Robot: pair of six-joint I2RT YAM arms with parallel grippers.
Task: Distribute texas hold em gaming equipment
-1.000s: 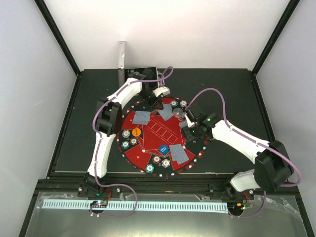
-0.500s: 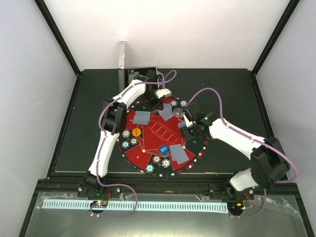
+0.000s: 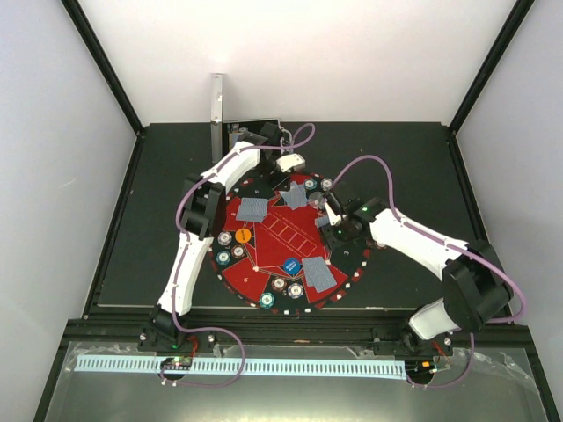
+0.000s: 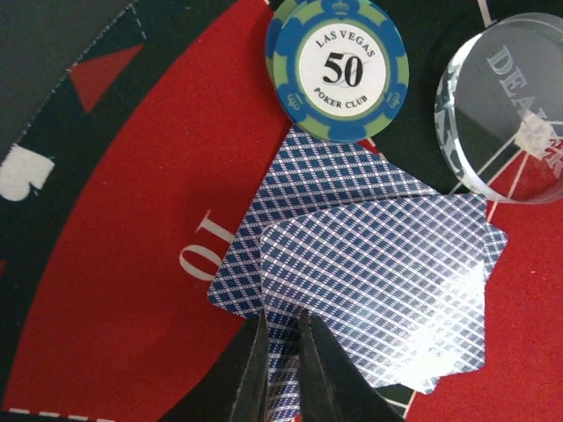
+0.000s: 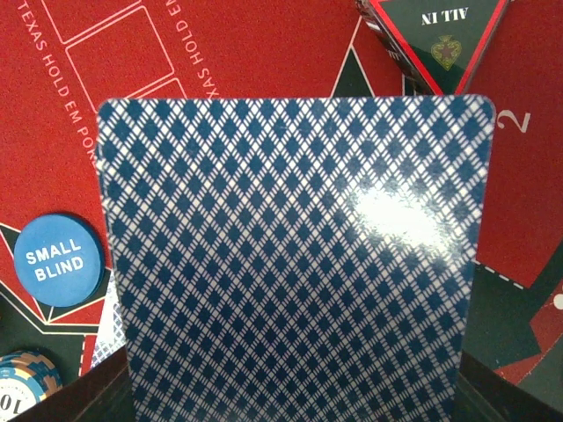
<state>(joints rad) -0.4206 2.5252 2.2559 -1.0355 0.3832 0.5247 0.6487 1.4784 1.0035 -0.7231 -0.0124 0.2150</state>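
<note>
Two overlapping grey-blue-backed cards [image 4: 387, 281] lie on the red mat [image 4: 123, 290] beside a blue-green "50" chip [image 4: 339, 69] and a clear dealer disc [image 4: 510, 114]. My left gripper [image 4: 281, 316] hangs over the top card's near edge, its fingers almost together with a thin slit between them and nothing held; in the top view it [image 3: 283, 183] is at the mat's far side. My right gripper [image 5: 295, 391] holds one card [image 5: 295, 255] flat by its side edges, over the mat's right part [image 3: 327, 218]. More cards [image 3: 252, 208] and chips [image 3: 226, 237] lie round the mat.
A blue "small blind" disc [image 5: 60, 259] and a triangular "all in" marker [image 5: 435, 35] lie beside the held card. An orange disc [image 3: 243, 235] sits on the mat's left. The metal case [image 3: 255, 132] and an upright metal bar [image 3: 215, 101] stand behind the mat.
My right gripper has moved a little left over the mat with its card. My left arm has moved only a little, its gripper staying by the far cards.
</note>
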